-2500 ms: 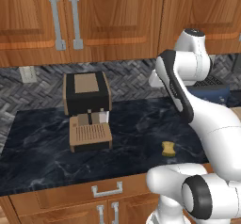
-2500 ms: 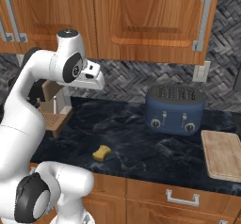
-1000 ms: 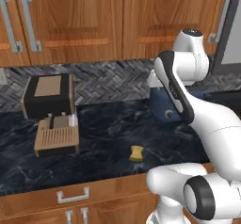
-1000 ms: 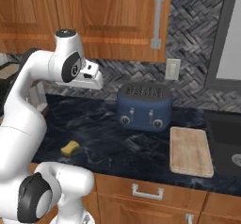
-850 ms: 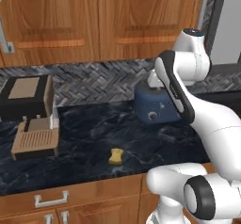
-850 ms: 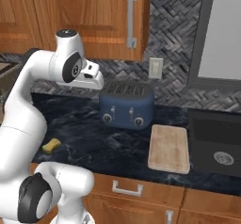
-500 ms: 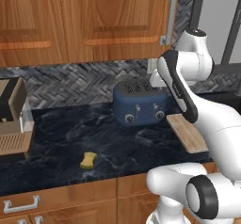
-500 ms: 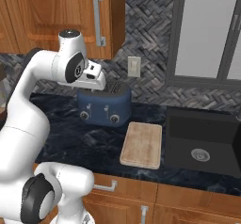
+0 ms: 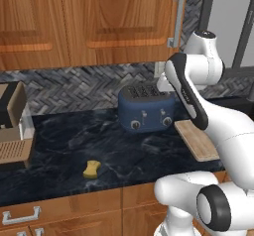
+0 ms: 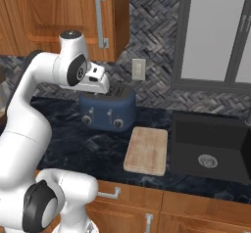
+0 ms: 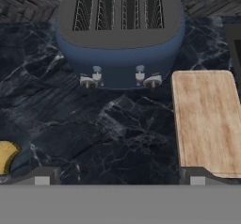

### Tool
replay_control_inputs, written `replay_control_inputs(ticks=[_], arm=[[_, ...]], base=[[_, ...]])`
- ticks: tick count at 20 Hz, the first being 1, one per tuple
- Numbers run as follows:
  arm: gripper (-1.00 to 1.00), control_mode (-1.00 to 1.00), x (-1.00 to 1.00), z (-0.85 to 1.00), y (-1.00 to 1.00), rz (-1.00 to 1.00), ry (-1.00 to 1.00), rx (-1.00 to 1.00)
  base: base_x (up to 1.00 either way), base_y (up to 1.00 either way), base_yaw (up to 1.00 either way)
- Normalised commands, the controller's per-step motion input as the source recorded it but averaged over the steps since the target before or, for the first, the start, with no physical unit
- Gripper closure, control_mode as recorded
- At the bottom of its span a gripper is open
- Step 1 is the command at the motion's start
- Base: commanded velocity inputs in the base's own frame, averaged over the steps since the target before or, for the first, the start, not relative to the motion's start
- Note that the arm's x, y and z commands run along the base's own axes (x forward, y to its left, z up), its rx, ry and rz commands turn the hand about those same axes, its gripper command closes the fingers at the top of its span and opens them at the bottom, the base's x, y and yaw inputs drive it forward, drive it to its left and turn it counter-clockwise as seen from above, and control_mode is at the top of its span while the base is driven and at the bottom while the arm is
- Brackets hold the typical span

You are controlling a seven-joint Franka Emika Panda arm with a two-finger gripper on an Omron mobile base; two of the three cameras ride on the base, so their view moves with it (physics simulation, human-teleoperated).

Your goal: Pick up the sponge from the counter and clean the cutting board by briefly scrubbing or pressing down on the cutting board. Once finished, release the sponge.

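The yellow sponge [image 9: 91,168] lies on the dark marble counter [image 9: 64,143], near its front edge and left of the toaster. In the hand view the sponge [image 11: 7,156] sits at the lower left edge. The tan wooden cutting board [image 10: 147,150] lies flat on the counter between toaster and sink; it also shows in the left base view [image 9: 196,139] and the hand view [image 11: 207,122]. My gripper [image 11: 119,177] hangs high above the counter in front of the toaster, open wide and empty. My white hand [image 10: 98,80] is raised beside the toaster top.
A blue four-slot toaster [image 10: 108,108] stands at the back against the herringbone wall. A black sink [image 10: 211,153] lies right of the board. The coffee machine [image 9: 12,126] sits at the far left. Wooden cabinets hang overhead; a wall outlet [image 10: 138,69] is behind the toaster.
The base has driven right, so the whole scene slid left: coffee machine now at the edge, toaster, board and sink in view. The arm's pose and open gripper are unchanged.
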Motion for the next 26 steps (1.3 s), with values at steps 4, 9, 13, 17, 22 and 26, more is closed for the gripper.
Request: replay_control_inputs(ticks=[4,9,13,17,22,26], arm=[[-1.00,1.00,0.00,0.00,0.00,0.00,0.00,0.00],[-1.00,1.00,0.00,0.00,0.00,0.00,0.00,0.00],[-1.00,1.00,0.00,0.00,0.00,0.00,0.00,0.00],[-1.00,-1.00,0.00,0.00,0.00,0.00,0.01,0.02],[-1.00,-1.00,0.00,-0.01,0.04,0.00,0.00,0.12],[-1.00,-1.00,-0.13,-0.08,0.47,0.00,0.01,0.05]], base=[[0.00,0.00,0.00],[0.00,0.00,0.00],[0.00,0.00,0.00],[0.00,0.00,0.00],[0.00,0.00,0.00],[0.00,0.00,0.00]])
